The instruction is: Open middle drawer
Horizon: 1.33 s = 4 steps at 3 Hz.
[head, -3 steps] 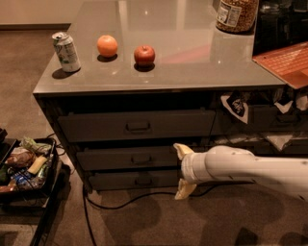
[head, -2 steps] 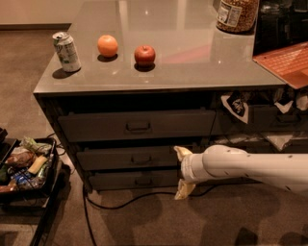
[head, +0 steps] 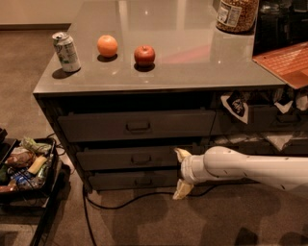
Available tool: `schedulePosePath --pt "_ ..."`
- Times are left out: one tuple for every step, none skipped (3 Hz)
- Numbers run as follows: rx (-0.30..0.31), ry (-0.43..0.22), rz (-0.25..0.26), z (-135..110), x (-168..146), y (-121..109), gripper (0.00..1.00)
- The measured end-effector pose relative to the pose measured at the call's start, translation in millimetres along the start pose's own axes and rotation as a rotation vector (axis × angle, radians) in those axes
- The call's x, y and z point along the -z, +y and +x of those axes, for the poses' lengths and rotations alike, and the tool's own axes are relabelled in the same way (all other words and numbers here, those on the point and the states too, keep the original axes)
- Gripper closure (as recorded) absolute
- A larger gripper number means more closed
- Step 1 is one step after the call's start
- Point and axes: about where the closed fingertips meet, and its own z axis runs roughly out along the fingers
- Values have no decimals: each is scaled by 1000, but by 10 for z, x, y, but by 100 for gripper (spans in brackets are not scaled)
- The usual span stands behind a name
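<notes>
The middle drawer [head: 110, 158] is a wide dark grey drawer with a low front, second in the stack of three under the grey counter. Its small dark pull handle [head: 140, 159] sits at its centre. The drawer is closed. My gripper [head: 181, 174] is at the end of the white arm coming in from the right. It hangs in front of the drawer stack, just right of the handle. Its two pale fingers are spread apart, one [head: 182, 154] up by the middle drawer's front, the other [head: 182, 190] down near the floor. It holds nothing.
On the counter [head: 192, 62] stand a soda can [head: 66, 51], an orange [head: 107, 45], an apple [head: 144, 55] and a jar [head: 237, 14]. An orange laptop [head: 286, 62] overhangs at right. A black bin of snacks [head: 24, 166] stands on the floor at left. A cable [head: 125, 202] runs along the carpet.
</notes>
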Motion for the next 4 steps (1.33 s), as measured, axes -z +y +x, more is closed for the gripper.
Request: schedulePosePath --pt "2 -22 -21 77 -253 -91 0" --pt "41 -37 -57 73 -628 -277 0" --pt "66 -79 -64 76 -860 -360 0" --pt "73 -147 -29 103 -971 -425 0"
